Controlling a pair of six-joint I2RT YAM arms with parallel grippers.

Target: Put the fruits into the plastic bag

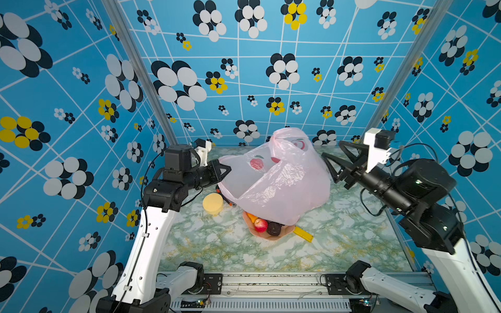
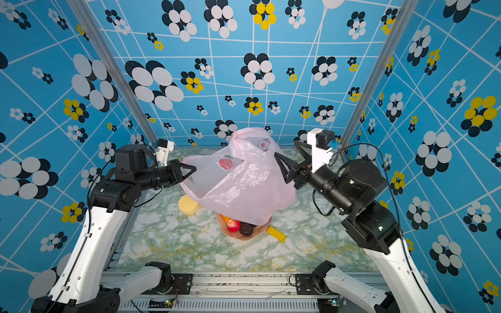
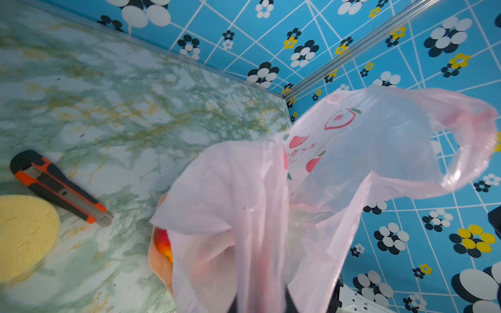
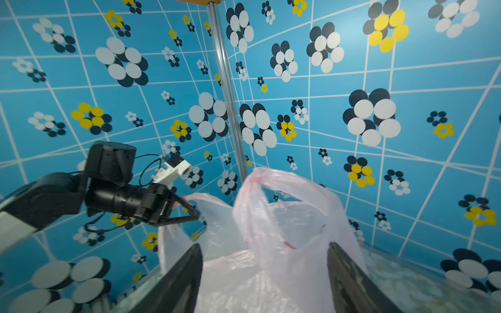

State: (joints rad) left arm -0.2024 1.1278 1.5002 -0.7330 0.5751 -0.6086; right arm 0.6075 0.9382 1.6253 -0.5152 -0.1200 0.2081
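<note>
My left arm (image 1: 146, 244) and right arm (image 1: 461, 276) wear white hole-dotted shells, black joints and black cables; my left gripper (image 1: 229, 169) and right gripper (image 1: 331, 148) are black triangular open frames.

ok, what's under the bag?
The plastic bag hangs over the far part of a pink plate. A red apple, a dark fruit and an orange piece show at its near side. Anything further back is covered.
</note>
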